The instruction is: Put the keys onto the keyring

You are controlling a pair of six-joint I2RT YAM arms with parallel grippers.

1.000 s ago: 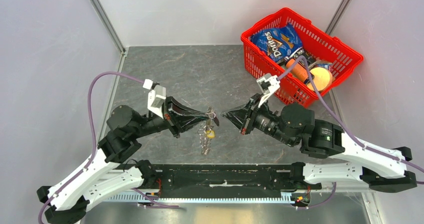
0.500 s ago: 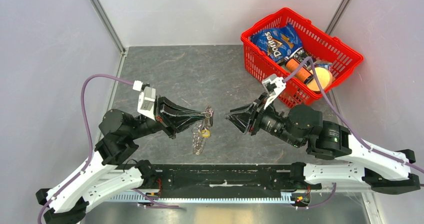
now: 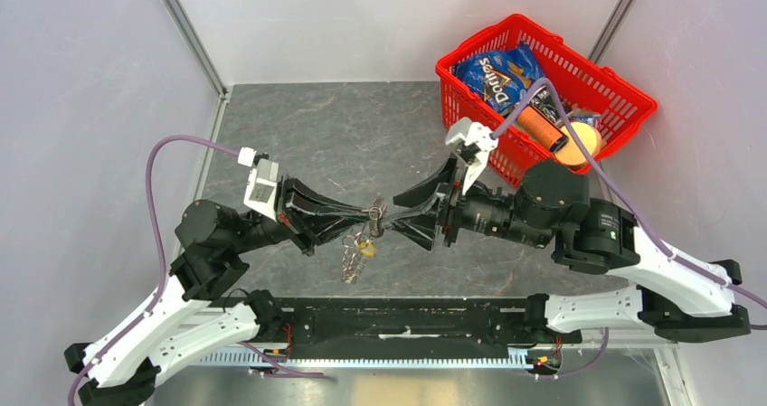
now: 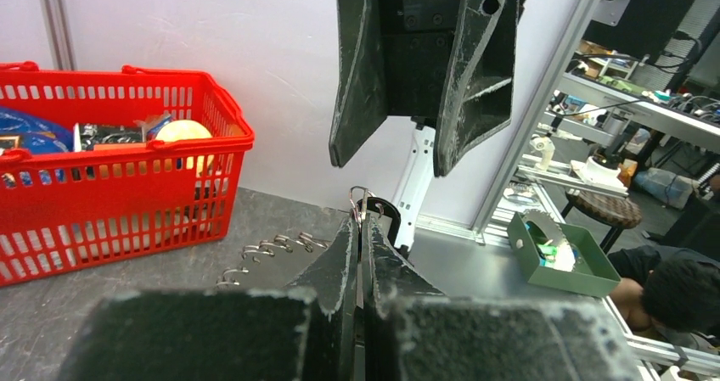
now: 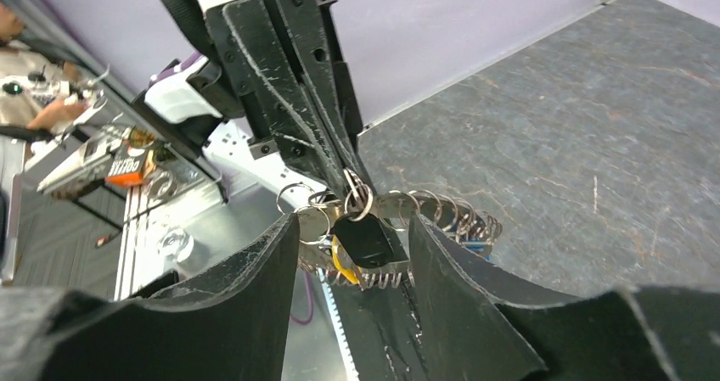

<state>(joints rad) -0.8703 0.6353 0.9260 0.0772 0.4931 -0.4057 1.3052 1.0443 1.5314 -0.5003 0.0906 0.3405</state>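
Grey, stone-patterned tabletop (image 3: 307, 135) is lying between white walls (image 3: 90, 108), and a red basket (image 3: 624, 94) with snack packets (image 3: 502, 71) is standing at its far right corner. From above, the two arms are meeting over the middle of the table. The left gripper (image 3: 369, 212) is clamping its fingers tight on the top of the keyring (image 3: 351, 259). The right gripper (image 3: 387, 219) is standing with its fingers apart, one on each side of that same spot. In this view the keyring is showing only as a thin silver string that is hanging down from the left fingertips, with a yellow dot in it. If its lower end is reaching the table, I cannot tell. The right wrist camera is showing much more: a row of many small metal rings, like a coil, and the keys on it: a black key (image 5: 365, 241), a yellow key (image 5: 338, 264) behind it and a blue key (image 5: 475, 246) at the far end. The black key is hanging between the right fingers and is not touching them. The left wrist camera is hiding the keys behind its own closed fingers; a wire loop is sticking out at their tip and a row of small rings to their left.
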